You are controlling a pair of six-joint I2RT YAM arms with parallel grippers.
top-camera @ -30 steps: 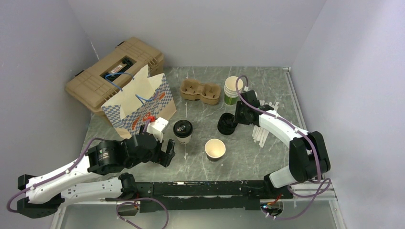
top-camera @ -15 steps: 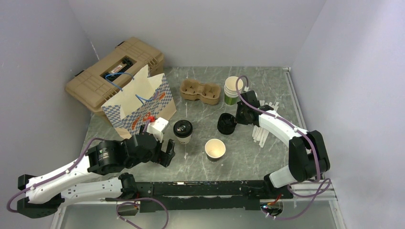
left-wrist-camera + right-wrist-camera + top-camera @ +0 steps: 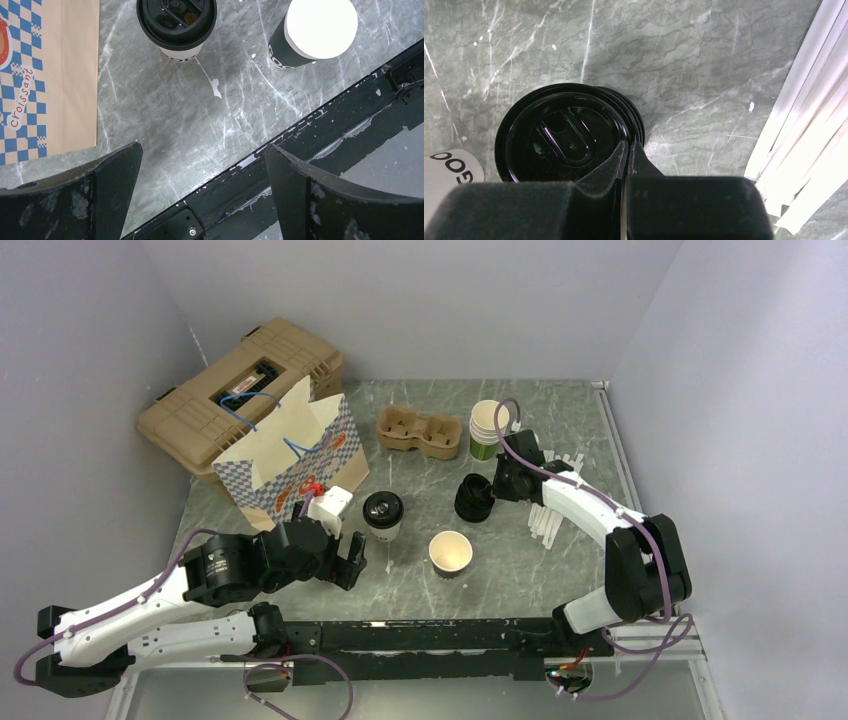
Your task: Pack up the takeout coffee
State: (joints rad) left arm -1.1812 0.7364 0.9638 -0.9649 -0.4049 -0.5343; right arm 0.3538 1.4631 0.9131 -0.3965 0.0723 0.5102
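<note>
While the top view looks almost frozen versus a second ago, the change is at the right jaws: they've gone from part-open to clenched. Wrist view shows both tips pressed together on the near rim of the lid stack [image 3: 566, 132], one tip over the top lid's inside edge, the other just outside it. In the top view the stack [image 3: 474, 499] has nudged very slightly away from the arms; otherwise it sits in the same spot on the bench [image 3: 520, 570].

Left jaws unchanged: fully released, spread wide, hovering well above the bench near the front rail, nothing between them.

Coffee [image 3: 383, 516] hasn't moved. It stands upright on the bench, lid on, just ahead of the left jaws and beside the bag's [image 3: 290, 455] right corner, not touching it. Left wrist view has it at the top edge [image 3: 176, 22], with the bag [image 3: 45, 75] to its left.

Open cup [image 3: 450, 553] is to the coffee's right, nearer the arms, same place as before. Straws [image 3: 550, 515] lie right of the lid stack, also unmoved. Carrier [image 3: 418, 432] and cup stack [image 3: 485, 428] are at the back, as they were.
</note>
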